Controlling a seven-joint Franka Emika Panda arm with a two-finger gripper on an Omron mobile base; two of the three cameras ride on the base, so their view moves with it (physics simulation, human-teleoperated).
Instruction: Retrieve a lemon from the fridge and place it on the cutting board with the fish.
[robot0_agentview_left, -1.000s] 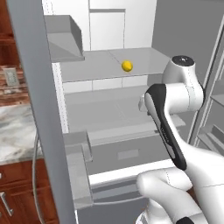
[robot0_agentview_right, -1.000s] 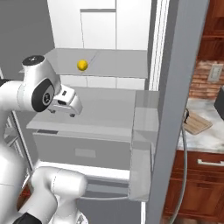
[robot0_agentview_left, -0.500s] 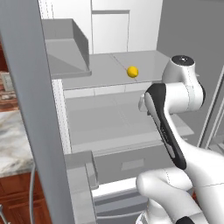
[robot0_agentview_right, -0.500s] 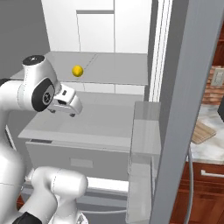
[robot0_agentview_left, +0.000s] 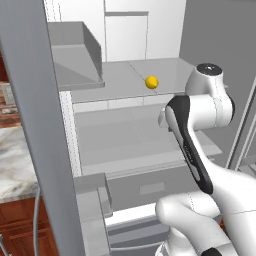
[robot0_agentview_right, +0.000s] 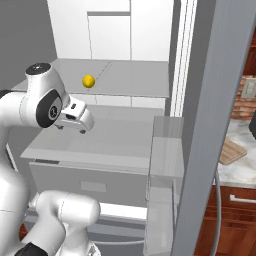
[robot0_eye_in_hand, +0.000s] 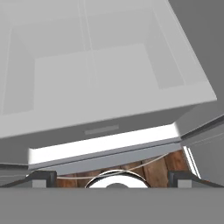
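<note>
The fridge (robot0_agentview_left: 120, 145) stands open in front of me, its grey shelves bare except for the lemon (robot0_agentview_left: 152, 82), a small yellow ball on the upper shelf. The right base view has the lemon (robot0_agentview_right: 89, 80) just above and behind my gripper (robot0_agentview_right: 73, 128), which hangs apart from it and points down over the lower shelf. My gripper (robot0_eye_in_hand: 113, 177) is open, its tips wide apart and nothing between them, looking down on the fridge (robot0_eye_in_hand: 109, 87) shelf and drawer front. A corner of the cutting board (robot0_agentview_right: 232, 150) lies on the counter to the right. The fish is out of view.
The left fridge door (robot0_agentview_left: 35, 125) stands close on the left with door bins (robot0_agentview_left: 92, 205) low down. The right door (robot0_agentview_right: 210, 125) and its bins (robot0_agentview_right: 162, 165) wall off the right side. Beyond lie a marble counter (robot0_agentview_right: 240, 172) and wooden cabinets (robot0_agentview_right: 230, 220).
The whole picture has shifted and the fridge interior has grown larger: the base has driven closer. The arm keeps its pose and the gripper stays open.
</note>
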